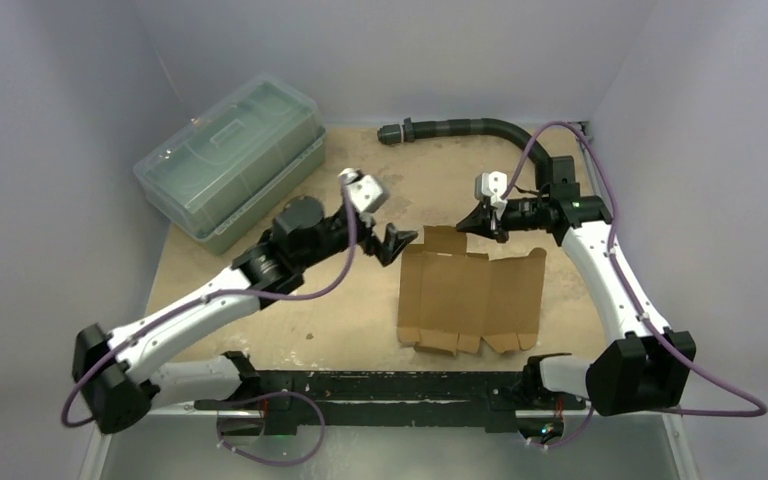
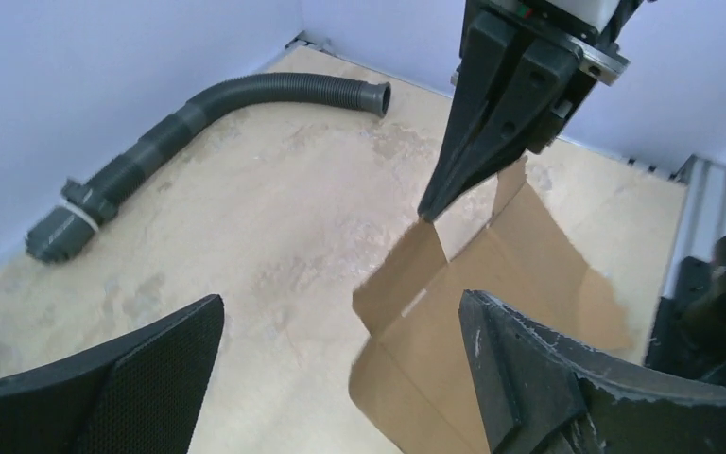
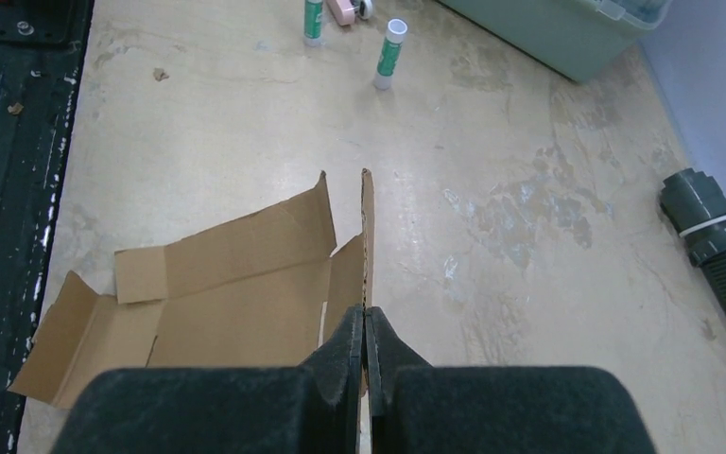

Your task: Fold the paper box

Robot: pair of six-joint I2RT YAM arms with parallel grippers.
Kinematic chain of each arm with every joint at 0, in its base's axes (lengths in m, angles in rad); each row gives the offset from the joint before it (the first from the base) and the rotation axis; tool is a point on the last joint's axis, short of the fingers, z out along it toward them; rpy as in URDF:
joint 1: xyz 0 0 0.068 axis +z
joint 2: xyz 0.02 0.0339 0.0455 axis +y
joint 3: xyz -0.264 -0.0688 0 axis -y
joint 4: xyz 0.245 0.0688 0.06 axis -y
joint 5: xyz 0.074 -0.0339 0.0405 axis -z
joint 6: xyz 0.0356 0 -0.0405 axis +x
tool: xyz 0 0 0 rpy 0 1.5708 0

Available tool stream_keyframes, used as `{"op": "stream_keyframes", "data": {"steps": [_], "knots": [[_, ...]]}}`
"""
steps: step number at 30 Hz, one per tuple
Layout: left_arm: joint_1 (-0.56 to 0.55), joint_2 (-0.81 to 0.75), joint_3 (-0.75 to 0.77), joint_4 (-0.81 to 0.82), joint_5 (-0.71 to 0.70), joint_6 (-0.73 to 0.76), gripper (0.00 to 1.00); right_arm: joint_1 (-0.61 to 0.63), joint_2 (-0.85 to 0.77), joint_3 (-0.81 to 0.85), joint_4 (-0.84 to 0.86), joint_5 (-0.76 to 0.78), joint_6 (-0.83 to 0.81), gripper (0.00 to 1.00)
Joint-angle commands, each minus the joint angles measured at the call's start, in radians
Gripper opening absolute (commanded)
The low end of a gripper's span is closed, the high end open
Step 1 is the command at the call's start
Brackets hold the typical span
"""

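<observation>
Pinching one raised flap of the paper box (image 1: pixel 470 295) edge-on, the right fingers (image 3: pixel 352 342) are clenched tight on the cardboard. The rest of the box is unfolded and tilted, its far edge held up off the counter (image 1: pixel 340 320). The left fingers (image 2: pixel 539 369) are spread wide and released, holding nothing, just beside the box's far left corner.

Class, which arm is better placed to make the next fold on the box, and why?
Right: the right gripper is shut on a raised flap at the box's far edge; the left gripper is open beside the box, holding nothing.
</observation>
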Motion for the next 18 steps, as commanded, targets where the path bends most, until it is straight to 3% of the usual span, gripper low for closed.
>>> {"op": "stream_keyframes", "data": {"steps": [1, 9, 14, 18], "knots": [[0.013, -0.192, -0.216, 0.100, -0.086, -0.286, 0.96, -0.018, -0.039, -0.019, 0.042, -0.053, 0.044, 0.00], [0.016, -0.331, -0.631, 0.428, -0.075, -0.553, 0.96, -0.044, -0.054, -0.049, 0.085, -0.101, 0.119, 0.00], [0.014, -0.238, -0.734, 0.663, -0.045, -0.617, 0.94, -0.053, -0.048, -0.060, 0.103, -0.112, 0.135, 0.00], [0.015, -0.118, -0.725, 0.725, -0.027, -0.621, 0.89, -0.060, -0.045, -0.065, 0.110, -0.120, 0.142, 0.00]]}}
